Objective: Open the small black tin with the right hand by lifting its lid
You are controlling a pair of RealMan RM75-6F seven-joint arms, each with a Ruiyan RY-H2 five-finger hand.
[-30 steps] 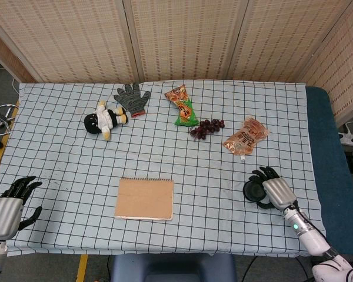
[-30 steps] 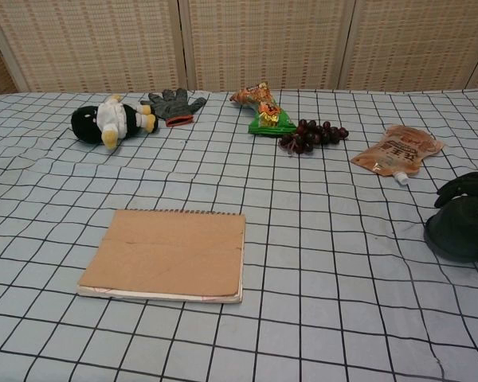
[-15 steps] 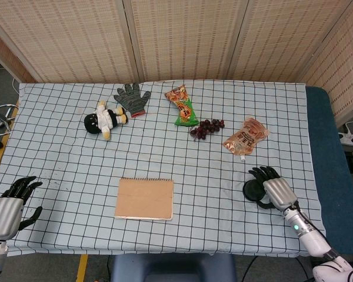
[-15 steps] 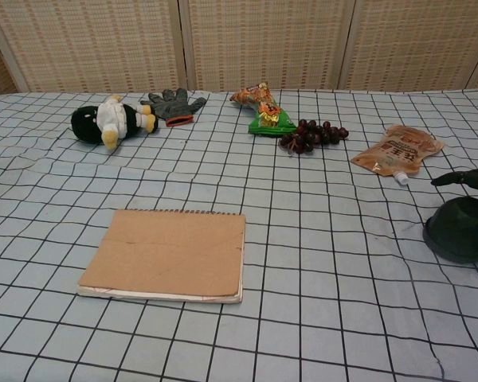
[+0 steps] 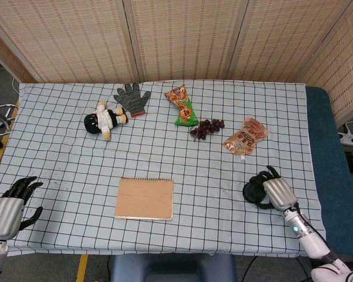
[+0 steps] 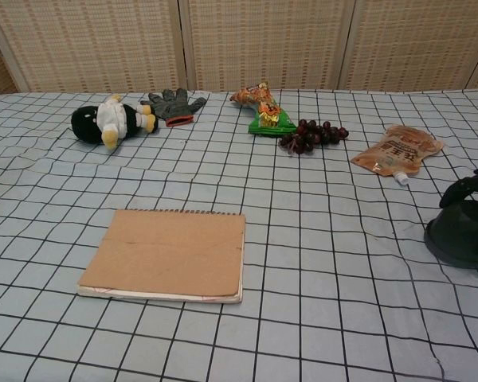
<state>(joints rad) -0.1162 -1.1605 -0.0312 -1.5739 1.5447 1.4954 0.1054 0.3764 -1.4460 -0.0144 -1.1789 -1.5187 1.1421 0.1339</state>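
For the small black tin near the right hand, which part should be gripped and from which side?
Probably the lid's rim, from the right side. The small black tin stands up from the checked cloth, so its sides offer purchase. The right hand is right at it on the tin's right; whether it already holds the lid cannot be told.

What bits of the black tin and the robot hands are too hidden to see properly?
- Small black tin: in the head view the right robot hand covers its right part; the chest view's right edge cuts it off, so whether the lid has lifted is unclear.
- Right robot hand fingers: chest view shows only dark tips; their grip cannot be told.
- Left robot hand: seen only in the head view, wrist cut by the bottom edge.
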